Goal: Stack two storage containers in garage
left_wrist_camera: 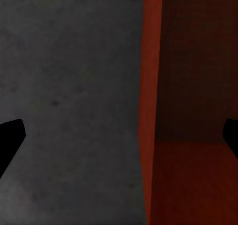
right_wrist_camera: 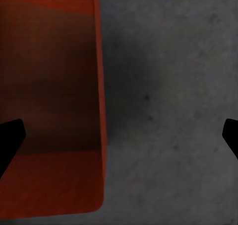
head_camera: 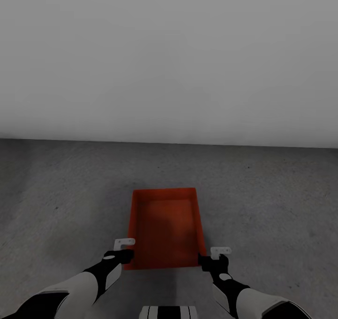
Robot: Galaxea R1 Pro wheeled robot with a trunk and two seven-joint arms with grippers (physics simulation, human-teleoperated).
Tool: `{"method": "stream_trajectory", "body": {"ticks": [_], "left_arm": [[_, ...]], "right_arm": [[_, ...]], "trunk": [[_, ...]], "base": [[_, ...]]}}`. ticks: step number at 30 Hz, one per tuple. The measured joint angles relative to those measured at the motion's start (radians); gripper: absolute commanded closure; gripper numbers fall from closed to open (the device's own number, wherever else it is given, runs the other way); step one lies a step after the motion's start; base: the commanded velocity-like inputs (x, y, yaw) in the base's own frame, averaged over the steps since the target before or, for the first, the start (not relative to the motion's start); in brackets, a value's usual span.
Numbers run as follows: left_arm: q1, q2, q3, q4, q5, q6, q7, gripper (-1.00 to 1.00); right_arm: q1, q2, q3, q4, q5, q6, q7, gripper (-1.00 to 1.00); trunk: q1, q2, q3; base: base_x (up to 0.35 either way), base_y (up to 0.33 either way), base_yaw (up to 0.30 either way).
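Nearest, the left gripper (head_camera: 126,254) and right gripper (head_camera: 210,259) flank the storage container's (head_camera: 165,227) near corners, each with fingers spread astride a side wall. The container appears to rest on the floor (head_camera: 56,192), the white wall (head_camera: 169,60) beyond it. A one-sided closure could skew it.

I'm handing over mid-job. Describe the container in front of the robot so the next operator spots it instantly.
Below the plain white wall, on the dark grey floor, sits one storage container, between the left gripper and right gripper. It is an orange-red, lidless, thin-walled rectangular bin, the only coloured thing there.
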Motion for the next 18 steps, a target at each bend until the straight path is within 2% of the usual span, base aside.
{"method": "stream_trajectory", "body": {"ticks": [13, 18], "left_arm": [[0.000, 0.000, 0.000, 0.000, 0.000, 0.000, 0.000, -1.00], [0.000, 0.000, 0.000, 0.000, 0.000, 0.000, 0.000, -1.00]], "right_arm": [[0.000, 0.001, 0.000, 0.000, 0.000, 0.000, 0.000, -1.00], [0.000, 0.001, 0.000, 0.000, 0.000, 0.000, 0.000, -1.00]], "trunk": [[0.000, 0.000, 0.000], [-0.019, 0.035, 0.016]], "base": [[0.000, 0.000, 0.000], [0.000, 0.000, 0.000]]}}
